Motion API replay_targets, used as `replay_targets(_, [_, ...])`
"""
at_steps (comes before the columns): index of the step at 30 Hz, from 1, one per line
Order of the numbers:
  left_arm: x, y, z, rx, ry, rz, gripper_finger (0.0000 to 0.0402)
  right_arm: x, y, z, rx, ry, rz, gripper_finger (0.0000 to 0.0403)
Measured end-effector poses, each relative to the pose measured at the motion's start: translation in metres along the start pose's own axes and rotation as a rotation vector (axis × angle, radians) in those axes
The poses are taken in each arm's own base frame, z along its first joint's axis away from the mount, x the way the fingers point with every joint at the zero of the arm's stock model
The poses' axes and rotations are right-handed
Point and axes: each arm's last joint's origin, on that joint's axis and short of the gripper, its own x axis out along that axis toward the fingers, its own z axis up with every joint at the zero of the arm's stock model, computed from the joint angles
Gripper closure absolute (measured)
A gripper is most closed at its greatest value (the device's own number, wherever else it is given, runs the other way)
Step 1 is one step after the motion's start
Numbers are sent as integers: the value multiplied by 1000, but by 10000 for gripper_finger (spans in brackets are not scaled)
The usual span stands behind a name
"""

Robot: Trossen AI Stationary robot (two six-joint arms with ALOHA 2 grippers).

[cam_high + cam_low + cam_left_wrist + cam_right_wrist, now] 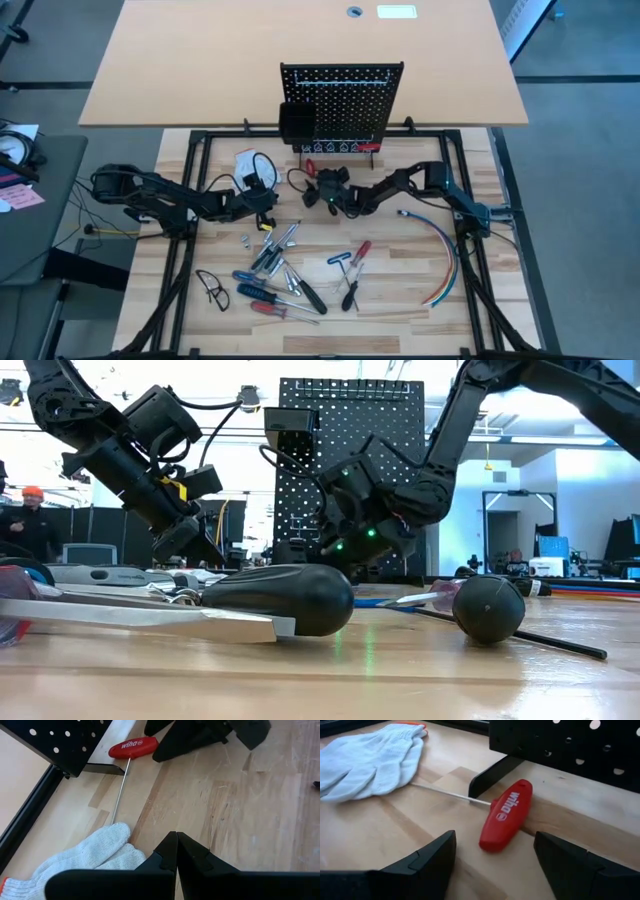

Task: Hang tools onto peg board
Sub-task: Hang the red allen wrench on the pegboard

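Pegboard stands upright at the bench's far edge. I have my left tool pinched shut, empty, near the white glove. My right tool gapes wide over the red T-handle key by the board's foot.

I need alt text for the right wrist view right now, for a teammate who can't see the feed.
The right gripper, fingers spread wide open, hovers just short of a red T-handle key lying on the wooden table. The key's thin shaft points toward a white glove, and the black peg board with its foot stands right behind the handle.
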Motion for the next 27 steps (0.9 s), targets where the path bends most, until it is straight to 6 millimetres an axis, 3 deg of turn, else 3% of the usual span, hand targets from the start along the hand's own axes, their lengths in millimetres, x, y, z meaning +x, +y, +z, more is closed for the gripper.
replay_targets(5, [0, 0, 0, 0, 0, 0, 401, 4, -5, 3, -1, -13, 6, 122])
replay_targets(9, [0, 0, 0, 0, 0, 0, 401, 6, -7, 4, -15, -12, 3, 147])
replay_targets(21, [0, 0, 0, 0, 0, 0, 401, 7, -10, 3, -56, 10, -4, 327])
replay_targets(27, [0, 0, 0, 2, 3, 0, 401, -3, 3, -5, -167, 43, 27, 329])
